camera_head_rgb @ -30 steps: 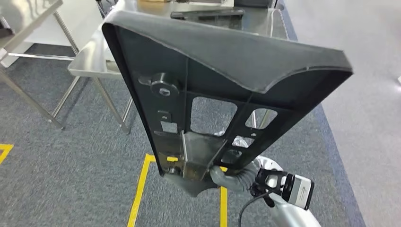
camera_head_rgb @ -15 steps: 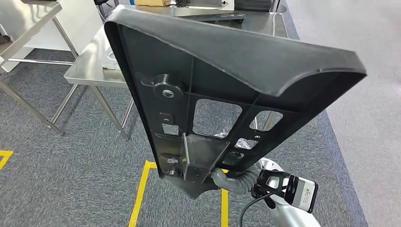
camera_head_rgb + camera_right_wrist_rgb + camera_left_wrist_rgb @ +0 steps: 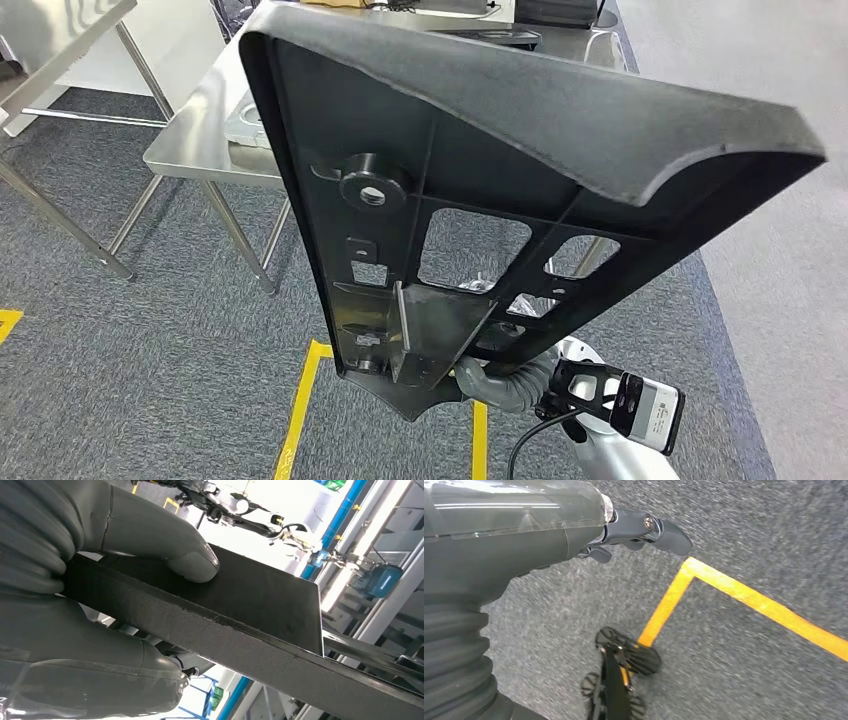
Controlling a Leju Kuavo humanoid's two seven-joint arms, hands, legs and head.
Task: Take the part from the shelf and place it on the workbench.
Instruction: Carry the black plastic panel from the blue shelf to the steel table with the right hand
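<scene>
The right hand (image 3: 95, 600) is gripping the part (image 3: 480, 190), its thick grey thumb (image 3: 165, 542) pressing on one face while the other fingers are wrapping underneath, so the narrow lower end is clamped between them. In the head view the right wrist and its grey ribbed cover (image 3: 505, 385) are sitting just to the right of that narrow end.

The part is a large black moulded panel, narrow where the hand is holding it and flaring wide toward the far end. It is being carried upright and tilted, well above the grey carpet (image 3: 150, 350). Its inner face is showing ribs, several cut-out windows and a round boss (image 3: 372, 187).

The left hand (image 3: 644, 530) is hanging over the carpet near a yellow floor line (image 3: 744, 595), its dark fingers curling in loosely with nothing visible in them.

Ahead, a steel table (image 3: 215, 120) is standing beyond the panel's upper edge, with another dark piece (image 3: 500, 38) lying on its far side.

Judging from its look, the panel is stiff and fairly light, but long, so holding it at one end is leaving the wide end free to swing. A smooth face may slip under the thumb. A hold nearer the ribbed middle would probably steady it more.
</scene>
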